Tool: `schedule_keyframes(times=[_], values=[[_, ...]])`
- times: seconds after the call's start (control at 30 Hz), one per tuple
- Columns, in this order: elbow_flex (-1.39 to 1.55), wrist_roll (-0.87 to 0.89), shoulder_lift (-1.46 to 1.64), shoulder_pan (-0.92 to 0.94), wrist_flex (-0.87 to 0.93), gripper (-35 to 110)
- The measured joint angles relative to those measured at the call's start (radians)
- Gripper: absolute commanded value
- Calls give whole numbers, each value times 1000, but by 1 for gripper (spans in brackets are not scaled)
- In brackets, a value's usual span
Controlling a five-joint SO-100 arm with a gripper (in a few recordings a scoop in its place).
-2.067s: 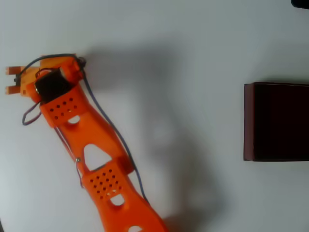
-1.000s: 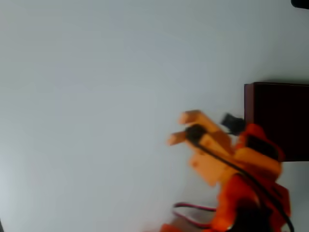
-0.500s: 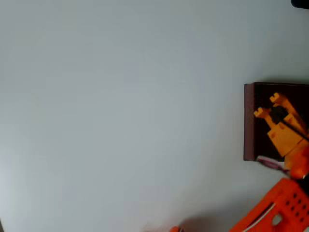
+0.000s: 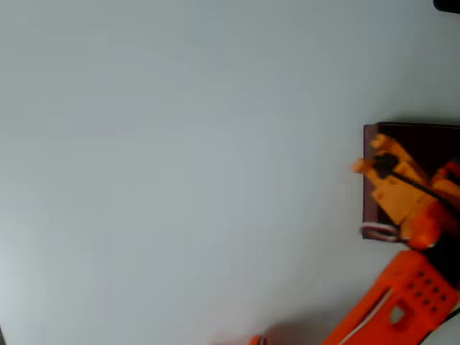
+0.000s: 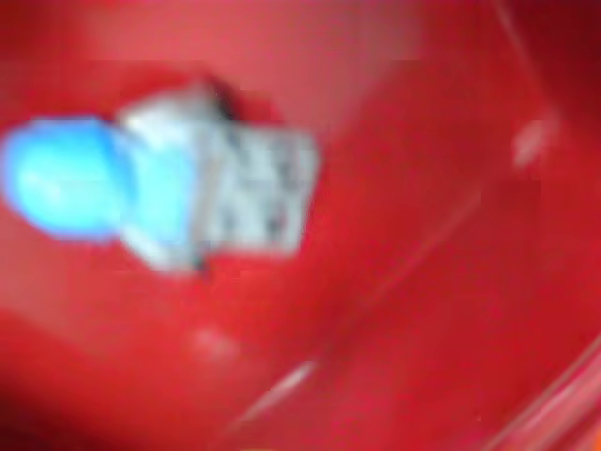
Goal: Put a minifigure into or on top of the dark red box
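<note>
One minifigure lies on the red floor of the dark red box, at the wrist view's upper left, long axis left-right (blurred). Overhead, the gripper hangs over the box's left wall; jaw state unclear.

Plain white table (bare surroundings): place cannot be told.

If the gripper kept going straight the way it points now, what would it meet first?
Most likely the left wall of the dark red box. The gripper hangs over the box's left wall; blur leaves depth unclear.
</note>
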Motion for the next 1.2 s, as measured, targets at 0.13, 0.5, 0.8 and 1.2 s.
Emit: schedule_keyframes(times=[0.13, 0.5, 0.8, 1.2], values=[[166, -5, 253, -161, 54, 15], [583, 81, 950, -781, 238, 0], [1060, 132, 1592, -1170, 360, 0], [1253, 100, 1704, -1379, 328, 0]])
